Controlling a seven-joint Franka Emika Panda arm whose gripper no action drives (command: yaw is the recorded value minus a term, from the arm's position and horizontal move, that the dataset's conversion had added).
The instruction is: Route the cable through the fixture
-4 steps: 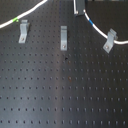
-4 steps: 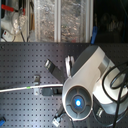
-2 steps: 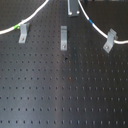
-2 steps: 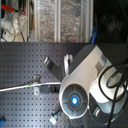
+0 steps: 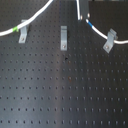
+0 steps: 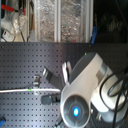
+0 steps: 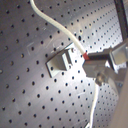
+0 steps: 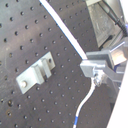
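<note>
Step in hand, as judged: carrying cable (image 5: 40, 15) toward middle clip (image 5: 63, 38); 3 clips on pegboard (image 5: 65, 95). Cable arcs past left clip (image 5: 22, 33), right clip (image 5: 109, 41). Gripper (image 8: 95, 70) fingers pinched on cable. Next: lower cord into middle clip's slot.

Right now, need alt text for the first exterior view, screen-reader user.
A white cable arcs across the top of a black perforated board, past three small grey clips: left, middle, right. The gripper enters from the top edge and holds the cable between the middle and right clips, near its blue band.
</note>
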